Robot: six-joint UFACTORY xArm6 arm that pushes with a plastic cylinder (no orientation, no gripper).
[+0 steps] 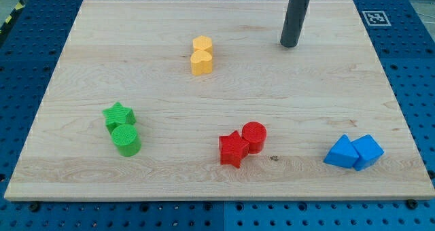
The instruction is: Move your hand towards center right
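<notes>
My tip (290,45) rests on the wooden board (326,95) near the view's top, right of centre. It touches no block. Two yellow blocks (202,55) stand together to its left, the nearest blocks. A green star (119,115) and a green cylinder (126,140) sit at the left. A red star (233,149) and a red cylinder (254,136) touch each other at the bottom centre. Two blue blocks (353,151) lie together at the bottom right.
The board lies on a blue perforated table (414,68). A black-and-white marker tag (375,17) sits just off the board's top right corner.
</notes>
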